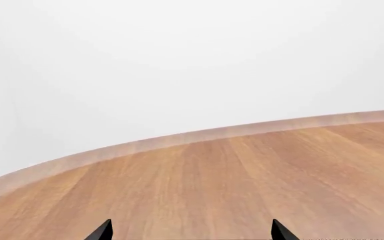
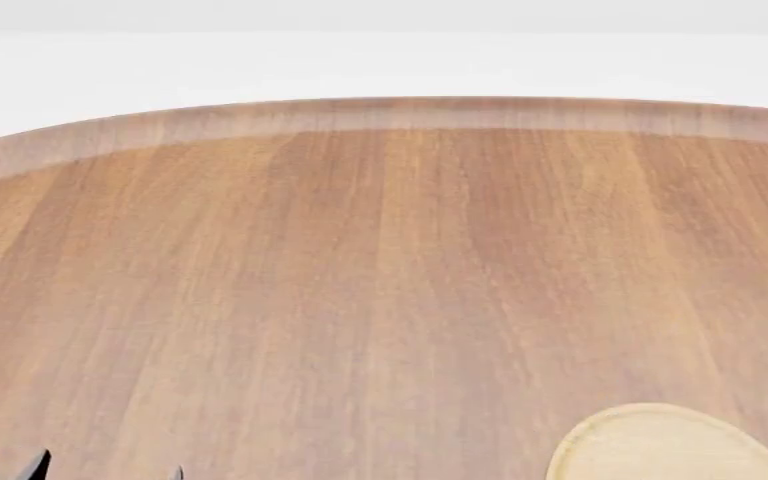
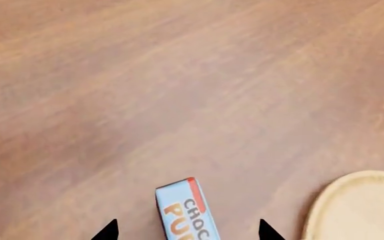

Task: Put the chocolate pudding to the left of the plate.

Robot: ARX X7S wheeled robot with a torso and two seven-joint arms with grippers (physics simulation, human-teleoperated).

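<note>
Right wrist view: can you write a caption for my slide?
Open right gripper hovering around the chocolate pudding carton on the wooden table, with the plate beside it.

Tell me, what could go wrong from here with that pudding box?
The chocolate pudding sits between the right gripper fingertips, which look spread wide apart, so a sloppy close might tip or push it. The plate lies close beside it; a sideways move could bump the box against the rim. The head view shows only the plate, not the box, so aiming leans on one camera.
</note>
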